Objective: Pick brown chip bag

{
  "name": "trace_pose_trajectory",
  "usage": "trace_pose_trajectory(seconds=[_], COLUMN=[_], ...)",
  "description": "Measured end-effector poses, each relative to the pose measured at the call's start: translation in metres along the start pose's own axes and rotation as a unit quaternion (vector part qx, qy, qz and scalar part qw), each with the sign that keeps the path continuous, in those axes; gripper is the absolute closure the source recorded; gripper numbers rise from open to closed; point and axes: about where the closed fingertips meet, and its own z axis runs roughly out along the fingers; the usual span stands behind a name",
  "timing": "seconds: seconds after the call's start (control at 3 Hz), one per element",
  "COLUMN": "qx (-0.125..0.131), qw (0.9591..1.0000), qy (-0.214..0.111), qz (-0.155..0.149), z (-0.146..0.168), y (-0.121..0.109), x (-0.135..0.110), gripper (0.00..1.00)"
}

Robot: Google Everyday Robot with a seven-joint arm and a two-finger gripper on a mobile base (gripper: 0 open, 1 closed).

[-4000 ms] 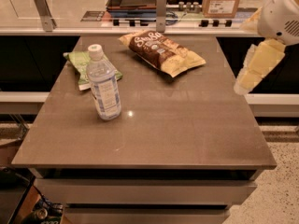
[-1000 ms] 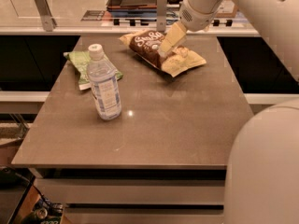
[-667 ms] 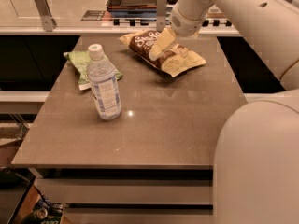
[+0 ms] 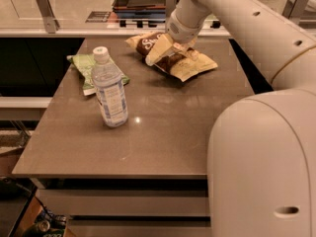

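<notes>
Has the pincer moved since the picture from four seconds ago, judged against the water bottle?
Yes. The pincer moved left, from beside the right edge of the table to the brown chip bag, so it is nearer the water bottle.

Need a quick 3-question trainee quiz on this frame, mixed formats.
1. True or false: the end effector is down at the brown chip bag, at the far side of the table.
2. The water bottle is: A) lying down B) standing upright C) on the floor.
3. Fill in: the flat bag by the bottle is ____ in colour.
Key: 1 true; 2 B; 3 green.
</notes>
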Motion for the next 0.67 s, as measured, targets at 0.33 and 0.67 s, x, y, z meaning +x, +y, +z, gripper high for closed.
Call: trace_pose_trajectory(seconds=[0.33, 0.67], qx=[-0.031, -0.051], qw=[0.9995, 0.9987], qy=[0.0, 0.002], qz=[-0.002, 0.0], z=[0.023, 0.048], y=[0.005, 0.001], x=[-0.007, -0.009], gripper=[0.0, 0.0])
